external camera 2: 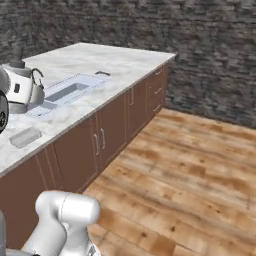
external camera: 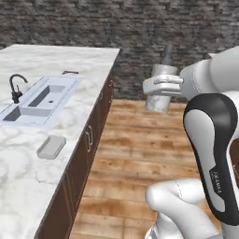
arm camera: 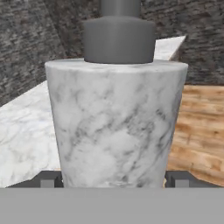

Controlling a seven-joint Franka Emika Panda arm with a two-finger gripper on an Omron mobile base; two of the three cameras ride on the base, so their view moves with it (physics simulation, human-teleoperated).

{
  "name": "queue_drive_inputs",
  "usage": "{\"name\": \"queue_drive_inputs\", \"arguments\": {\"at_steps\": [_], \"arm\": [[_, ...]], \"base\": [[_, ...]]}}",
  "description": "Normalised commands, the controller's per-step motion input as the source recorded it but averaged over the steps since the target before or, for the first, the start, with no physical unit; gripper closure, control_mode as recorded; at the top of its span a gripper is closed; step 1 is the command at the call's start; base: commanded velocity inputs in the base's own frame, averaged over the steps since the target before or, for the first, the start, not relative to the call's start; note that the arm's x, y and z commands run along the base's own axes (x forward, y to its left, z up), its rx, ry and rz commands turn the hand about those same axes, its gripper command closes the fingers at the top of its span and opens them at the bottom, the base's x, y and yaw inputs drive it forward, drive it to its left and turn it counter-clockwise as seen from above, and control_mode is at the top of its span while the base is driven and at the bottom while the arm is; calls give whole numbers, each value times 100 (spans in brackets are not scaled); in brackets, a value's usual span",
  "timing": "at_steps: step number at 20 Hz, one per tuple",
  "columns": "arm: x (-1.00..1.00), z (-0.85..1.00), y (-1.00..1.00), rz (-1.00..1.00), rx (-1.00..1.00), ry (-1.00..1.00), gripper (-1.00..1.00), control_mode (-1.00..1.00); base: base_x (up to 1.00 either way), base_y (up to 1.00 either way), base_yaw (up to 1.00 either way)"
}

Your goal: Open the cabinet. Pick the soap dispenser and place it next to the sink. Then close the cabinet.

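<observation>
The soap dispenser [external camera: 158,91], a marbled grey bottle with a dark pump top, hangs in the air over the wooden floor, right of the counter's edge. My gripper [external camera: 162,85] is shut on it. In the hand view the soap dispenser [arm camera: 116,122] sits upright between the two dark fingertips [arm camera: 49,180]. From the right base view the soap dispenser [external camera 2: 20,87] appears at the far left, in front of the sink [external camera 2: 67,92]. The sink [external camera: 42,100] with its black faucet [external camera: 16,87] is set in the marble counter [external camera: 28,186]. The cabinet is under the counter.
A small grey tray [external camera: 51,147] lies on the counter near the sink, closer to me. Low brown doors and drawers [external camera 2: 100,140] run under the counter. A wooden floor [external camera 2: 190,180] spreads to the right, and a dark stone wall [external camera: 140,23] stands behind.
</observation>
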Motion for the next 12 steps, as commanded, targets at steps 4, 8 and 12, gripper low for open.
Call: {"name": "queue_drive_inputs", "arguments": {"at_steps": [4, 8, 12], "arm": [[0, 0, 0, 0, 0, 0, 100, 100], [0, 0, 0, 0, 0, 0, 100, 100], [0, 0, 0, 0, 0, 0, 100, 100]], "base": [[94, -5, 56], [100, -19, 9], [100, -26, 26]]}}
